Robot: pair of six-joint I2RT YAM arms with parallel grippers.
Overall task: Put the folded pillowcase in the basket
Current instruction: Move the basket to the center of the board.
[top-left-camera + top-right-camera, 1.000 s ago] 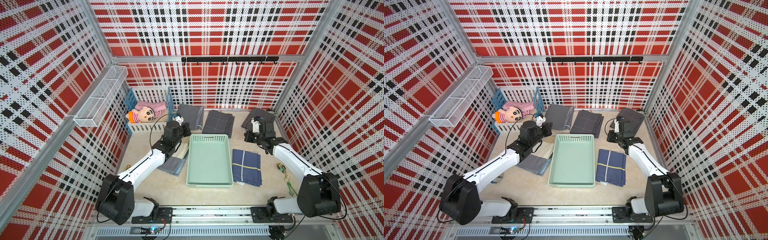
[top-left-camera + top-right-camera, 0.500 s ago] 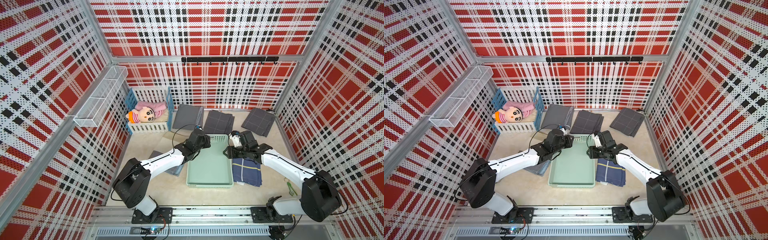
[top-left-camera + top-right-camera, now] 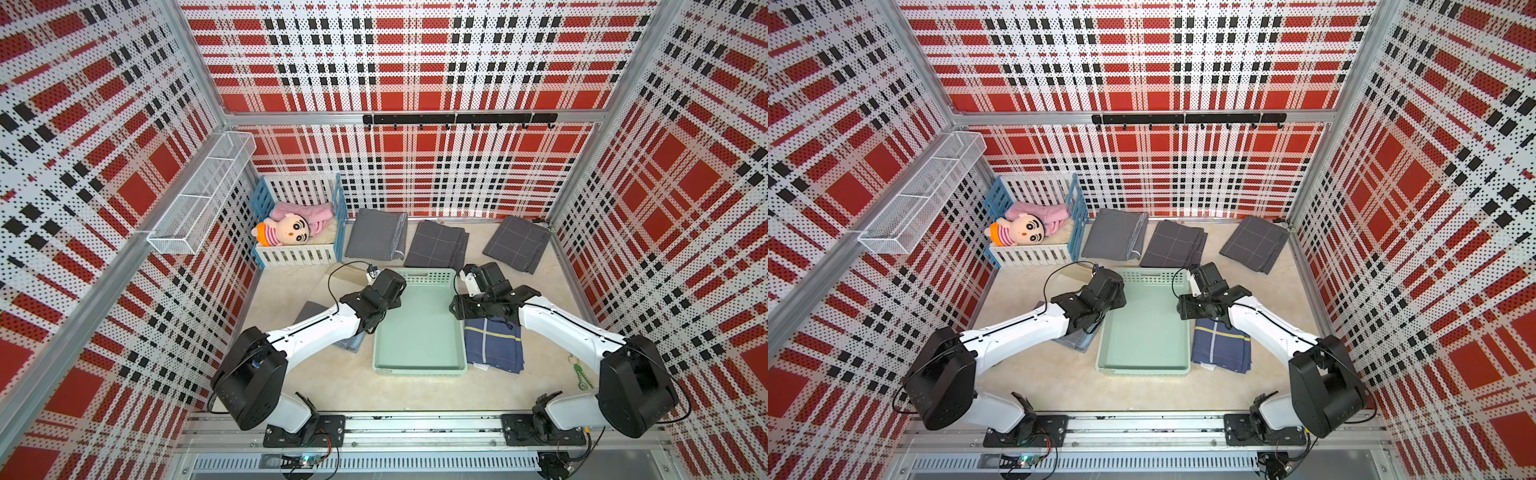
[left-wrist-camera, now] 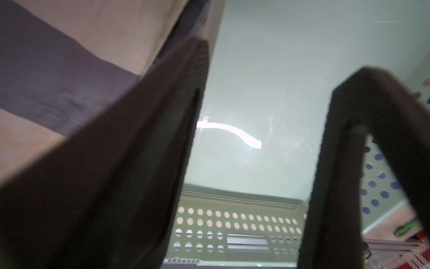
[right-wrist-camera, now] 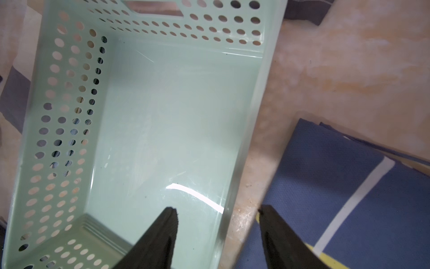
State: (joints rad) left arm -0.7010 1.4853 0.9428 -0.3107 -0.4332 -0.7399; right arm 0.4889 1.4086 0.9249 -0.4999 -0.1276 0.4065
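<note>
The pale mint-green basket point(image 3: 417, 371) point(image 3: 1142, 370) stands mid-table with nothing in it. A navy folded pillowcase point(image 3: 494, 347) point(image 3: 1221, 349) point(image 5: 337, 186) with white and yellow stripes lies flat against its right side. A grey-blue folded one point(image 3: 309, 311) point(image 4: 46, 81) lies at its left, partly under my left arm. My left gripper point(image 3: 380, 318) point(image 4: 281, 58) hangs open just inside the basket's left wall point(image 4: 232, 223). My right gripper point(image 3: 457, 309) point(image 5: 217, 208) is open and straddles the right wall, one finger over the floor, one over the navy cloth. Neither holds anything.
Three grey folded cloths point(image 3: 376, 239) point(image 3: 436, 249) point(image 3: 517, 243) lie along the back. A white-and-blue crib point(image 3: 297, 257) with a doll stands back left. A wire rack point(image 3: 203, 195) hangs on the left wall. A green key tag point(image 3: 582, 376) lies front right.
Both arms have swung in from the back corners to the basket's sides. Both grippers were shut and now stand open.
</note>
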